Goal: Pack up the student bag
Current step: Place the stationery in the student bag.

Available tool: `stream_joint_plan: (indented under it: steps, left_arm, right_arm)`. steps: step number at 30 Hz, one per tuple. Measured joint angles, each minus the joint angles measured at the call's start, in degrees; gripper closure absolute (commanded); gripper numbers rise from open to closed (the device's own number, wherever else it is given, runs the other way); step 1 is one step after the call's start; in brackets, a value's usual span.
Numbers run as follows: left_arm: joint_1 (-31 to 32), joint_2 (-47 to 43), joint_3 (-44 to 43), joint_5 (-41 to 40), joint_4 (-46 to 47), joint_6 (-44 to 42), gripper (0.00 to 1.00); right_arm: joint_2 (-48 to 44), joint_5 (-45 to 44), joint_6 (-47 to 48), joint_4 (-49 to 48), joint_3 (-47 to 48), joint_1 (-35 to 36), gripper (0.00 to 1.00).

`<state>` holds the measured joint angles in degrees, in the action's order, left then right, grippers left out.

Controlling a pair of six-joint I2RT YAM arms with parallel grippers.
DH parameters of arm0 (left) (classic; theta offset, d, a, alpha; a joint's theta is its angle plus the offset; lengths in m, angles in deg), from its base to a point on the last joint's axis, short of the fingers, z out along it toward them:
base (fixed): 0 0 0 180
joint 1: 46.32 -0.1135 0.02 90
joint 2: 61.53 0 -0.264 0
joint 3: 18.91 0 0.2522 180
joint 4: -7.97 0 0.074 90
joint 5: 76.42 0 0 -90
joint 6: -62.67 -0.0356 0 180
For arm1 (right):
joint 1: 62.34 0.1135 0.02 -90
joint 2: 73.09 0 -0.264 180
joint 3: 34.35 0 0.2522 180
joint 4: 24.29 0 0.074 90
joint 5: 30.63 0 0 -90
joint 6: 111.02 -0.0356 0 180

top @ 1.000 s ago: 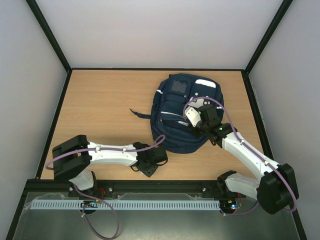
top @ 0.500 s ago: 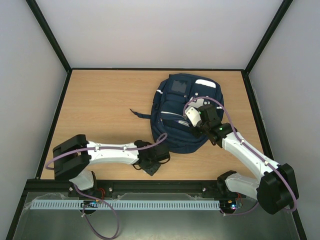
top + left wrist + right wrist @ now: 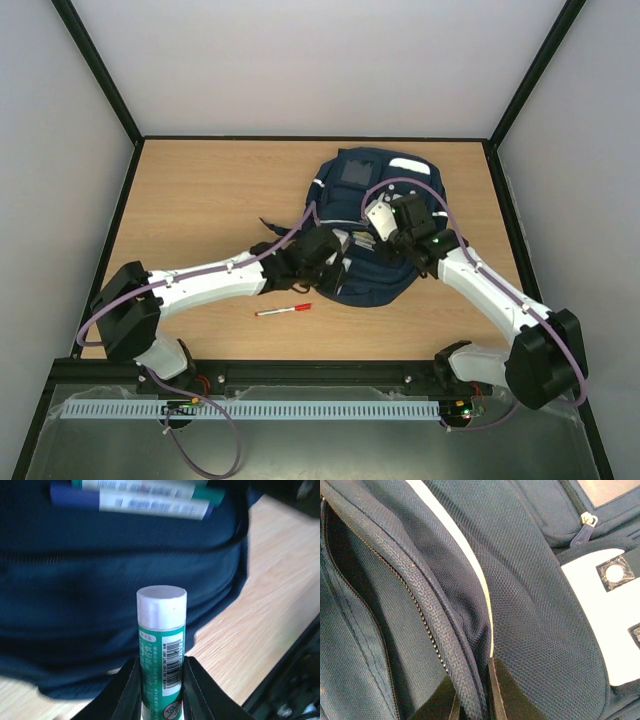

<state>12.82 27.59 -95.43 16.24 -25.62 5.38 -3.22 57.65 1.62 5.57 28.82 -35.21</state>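
at the left of the top view the left arm [image 3: 215,280] reaches from its base across the wooden counter [image 3: 190,200] toward the middle; its wrist ends at the near left edge of the student bag [image 3: 372,283]; the left jaws are closed on a glue stick [image 3: 161,640], a green and white tube with a barcode and a white cap; the wrist view shows the two fingers pressed against its lower sides, with the cap end sticking out toward the bag; beyond the cap lies the bag's dark fabric, and at the top of that view two markers [image 3: 150,502] lie side by side against it, blurred; just near of the left wrist, a red pen [image 3: 283,311] lies alone on the counter, apart from the bag; the student bag lies flat right of centre on the counter, toward the far edge, its white patches up; the right arm [image 3: 490,295] comes in from the right and ends over the bag's middle; the right jaws are nearly shut, pinching the bag's zip edge [image 3: 427,625], with the fabric rim caught between the fingertips; right of the grip a white patch [image 3: 605,630] and a zip pull [image 3: 583,525] show on the bag.
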Motion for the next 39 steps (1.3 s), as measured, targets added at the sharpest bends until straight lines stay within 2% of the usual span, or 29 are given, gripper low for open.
stream_joint_plan:
  steps: [5, 10, 13, 17, 26, 39]
  left_arm:
    - [-2.3, 0.0, 1.3, 5.3, 12.9, 7.4, 0.82]
    - [-2.3, -0.4, 6.3, 6.9, 23.7, 16.2, 0.82]
    - [-2.3, -0.8, 9.9, 6.2, 28.2, 21.9, 0.87]
    - [-3.1, -0.8, 11.2, 5.0, 31.4, 28.7, 0.82]
    - [-6.5, 4.5, 6.3, 4.2, 37.6, 39.3, 0.82]
    - [-8.6, 12.6, 1.8, 1.4, 41.9, 51.7, 0.82]
  right_arm:
    - [1.8, -0.1, -0.6, 2.2, 3.7, 0.0, 0.94]
    - [2.0, 0.1, -2.0, 2.7, 4.6, 0.0, 0.94]
    - [2.6, 0.6, -2.8, 2.7, 4.7, 0.0, 0.94]
    - [3.8, 2.1, -3.6, 3.4, 5.7, 0.0, 0.94]
    - [5.5, 3.1, -3.7, 6.5, 11.3, 0.0, 0.96]
    - [6.1, 3.1, -5.1, 8.1, 13.8, 0.0, 0.98]
